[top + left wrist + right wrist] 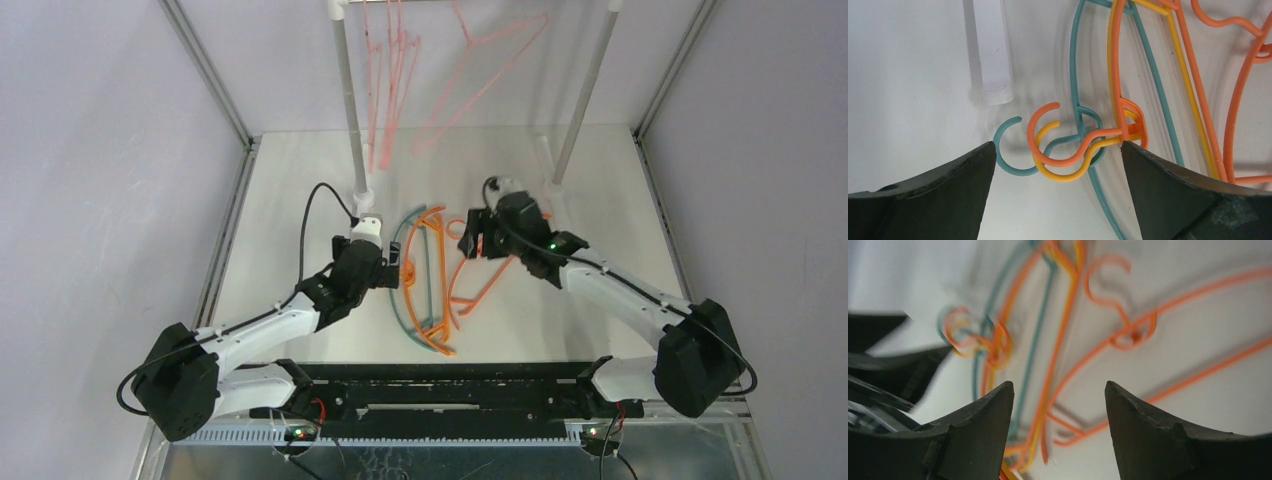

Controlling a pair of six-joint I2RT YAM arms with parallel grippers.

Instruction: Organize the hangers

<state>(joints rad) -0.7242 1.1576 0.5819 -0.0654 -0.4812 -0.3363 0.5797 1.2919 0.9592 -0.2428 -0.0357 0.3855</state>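
above the piled hangers (1125, 132), left gripper (1056, 146) and right gripper (1058, 386) gape wide, empty.

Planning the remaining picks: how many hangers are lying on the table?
4. The teal hanger, orange hanger and yellow hanger lie stacked, hooks together at the left pincer; another orange hanger lies beside them under the right pincer. More may be hidden.
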